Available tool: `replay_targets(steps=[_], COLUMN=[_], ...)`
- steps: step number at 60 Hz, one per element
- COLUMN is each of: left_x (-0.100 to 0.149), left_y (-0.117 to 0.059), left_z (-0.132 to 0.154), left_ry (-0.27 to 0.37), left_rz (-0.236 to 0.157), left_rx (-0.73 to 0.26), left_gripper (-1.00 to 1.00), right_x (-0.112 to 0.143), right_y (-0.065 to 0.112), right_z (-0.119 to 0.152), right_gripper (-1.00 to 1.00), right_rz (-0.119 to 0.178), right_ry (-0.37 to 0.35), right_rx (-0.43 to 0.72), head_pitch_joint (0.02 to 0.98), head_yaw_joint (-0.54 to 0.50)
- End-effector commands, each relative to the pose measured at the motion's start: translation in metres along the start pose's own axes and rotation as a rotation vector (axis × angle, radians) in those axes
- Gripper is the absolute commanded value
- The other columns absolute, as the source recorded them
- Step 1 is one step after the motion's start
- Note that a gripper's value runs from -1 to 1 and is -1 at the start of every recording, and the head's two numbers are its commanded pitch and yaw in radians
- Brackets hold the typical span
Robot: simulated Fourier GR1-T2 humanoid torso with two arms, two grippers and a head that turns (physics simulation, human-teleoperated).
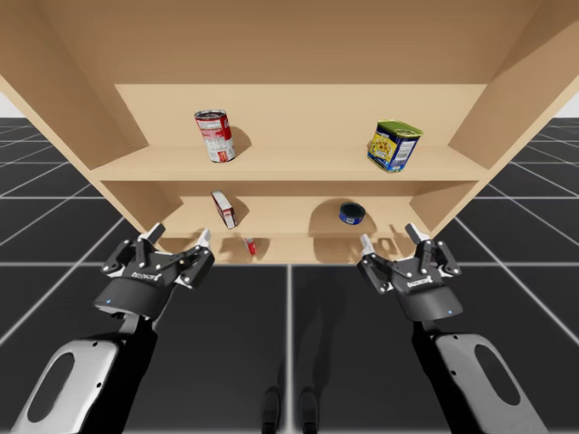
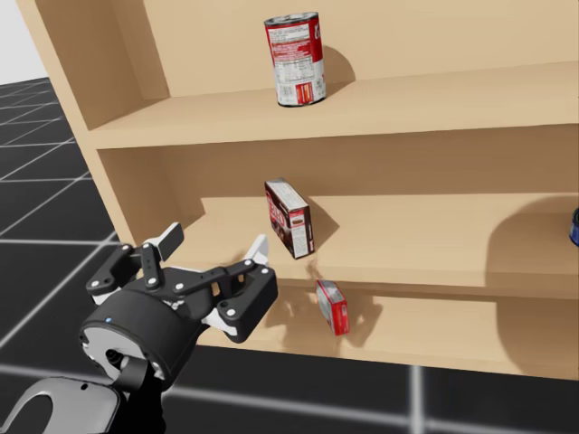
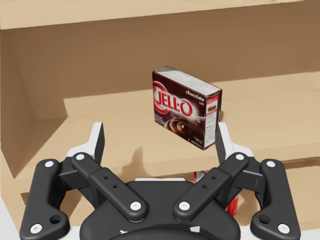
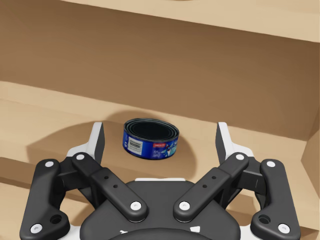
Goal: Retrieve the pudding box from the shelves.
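Pudding box (image 3: 187, 112): dark brown carton standing on end on the middle shelf (image 2: 425, 237), at 1 o'clock from the left gripper (image 3: 160, 135), apart from it.
Left gripper: fingers spread wide, holding nothing, short of the shelf edge.
Right gripper (image 4: 160, 132): fingers likewise apart and empty.
Small red box (image 2: 333, 306): on the lowest shelf, at 5 o'clock from the pudding box.
Handling, judged: light, thin cardboard with slick printed faces. It would dent under a hard squeeze and tip easily on its narrow base.
Hold, judged: across the two broad faces at mid-height, with moderate pressure.
Blue flat can (image 4: 151, 138): middle shelf, 10 to 11 o'clock from the right gripper.
Upper shelf: red can (image 1: 214, 136) at 11 o'clock, yellow-and-blue tin (image 1: 394, 146) at 1 o'clock.
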Motion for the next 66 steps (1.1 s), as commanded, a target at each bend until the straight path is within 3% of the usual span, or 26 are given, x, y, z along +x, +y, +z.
replay_targets(steps=[1, 20, 29, 48, 66], left_x=[0.008, -0.001, -0.004, -0.008, -0.016], left_y=[-0.017, -0.037, -0.039, -0.046, -0.051], left_z=[0.000, -0.028, -0.045, -0.080, -0.107], left_ry=[-0.003, 0.057, 0.081, 0.140, 0.163], left_rz=[0.008, 0.035, 0.029, 0.075, 0.073], left_rx=[-0.021, -0.017, 0.003, 0.058, 0.124], left_gripper=[-1.00, -1.00, -1.00, -1.00, -0.97], right_x=[-0.001, 0.002, 0.002, 0.004, 0.005], right_y=[0.000, -0.003, -0.003, -0.004, -0.006], right_z=[0.000, 0.000, 0.000, 0.001, 0.001], right_gripper=[-1.00, -1.00, -1.00, -1.00, -1.00], right_rz=[-0.002, -0.011, -0.011, -0.013, -0.018], right_ry=[-0.003, -0.017, -0.019, -0.018, -0.020], right_rx=[0.000, -0.005, -0.008, -0.011, -0.012], head_pitch_joint=[0.561, 0.557, 0.557, 0.556, 0.555], head_yaw_joint=[0.28, 0.28, 0.28, 0.28, 0.27])
